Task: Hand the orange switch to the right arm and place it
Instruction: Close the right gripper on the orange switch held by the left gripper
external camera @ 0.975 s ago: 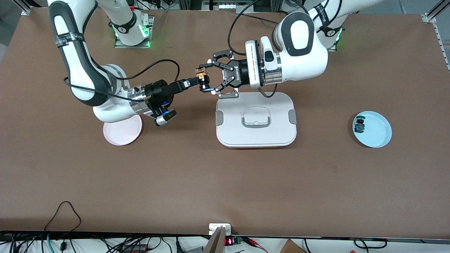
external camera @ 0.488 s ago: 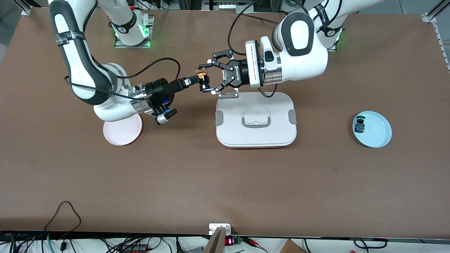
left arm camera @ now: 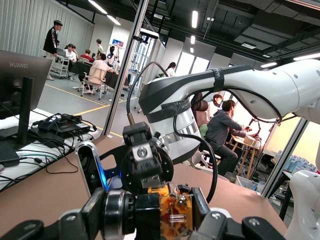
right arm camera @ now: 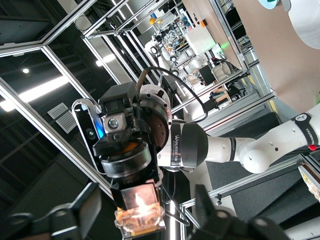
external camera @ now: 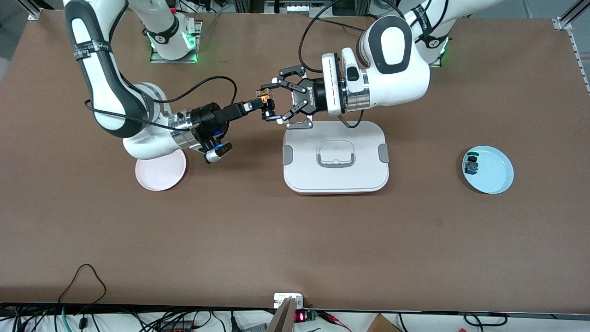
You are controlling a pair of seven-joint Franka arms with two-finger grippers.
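1. I see the orange switch held in the air between both grippers, over bare table beside the white box.
2. It looks small, light, rigid and a bit slippery; I'd grip its black barrel.
3. The left gripper is clamped on it.
4. The right gripper reaches its tan end; I cannot tell if it grips.

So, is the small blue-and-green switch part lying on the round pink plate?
No, the small blue-and-green switch part lies on the round light-blue plate toward the left arm's end of the table.
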